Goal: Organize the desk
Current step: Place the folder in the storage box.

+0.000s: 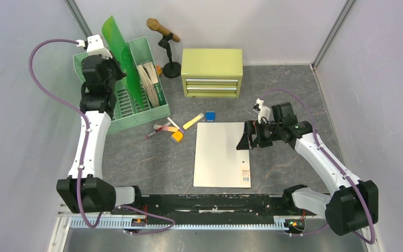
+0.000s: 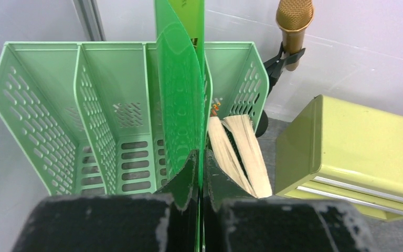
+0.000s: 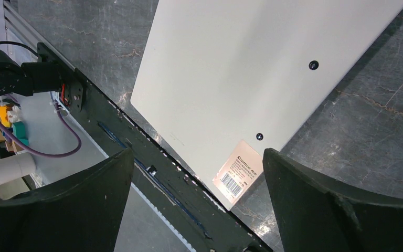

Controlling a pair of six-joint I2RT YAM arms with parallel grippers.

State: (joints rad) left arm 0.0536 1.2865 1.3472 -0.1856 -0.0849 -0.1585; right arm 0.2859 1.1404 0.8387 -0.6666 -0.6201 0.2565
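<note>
The desk (image 1: 136,163) is a dark grey mottled tabletop. My left gripper (image 1: 117,71) is shut on a translucent green folder (image 1: 119,50), which stands upright in the pale green file rack (image 1: 136,113) at the back left. In the left wrist view my fingers (image 2: 189,173) pinch the folder's (image 2: 181,94) near edge above the rack (image 2: 47,105). A white folder (image 1: 221,155) with a barcode label lies flat at centre. My right gripper (image 1: 244,140) is open and empty, hovering over its right edge; the right wrist view shows the gripper (image 3: 197,152) above the folder's (image 3: 252,68) labelled corner.
A yellow-green two-drawer cabinet (image 1: 212,72) stands at the back, with a gold microphone (image 1: 162,30) on a stand beside it. Tan papers (image 1: 149,79) fill the rack's right slot. A pink pen (image 1: 160,130), orange eraser (image 1: 177,137) and yellow highlighter (image 1: 193,121) lie left of the white folder, and a blue cube just behind it.
</note>
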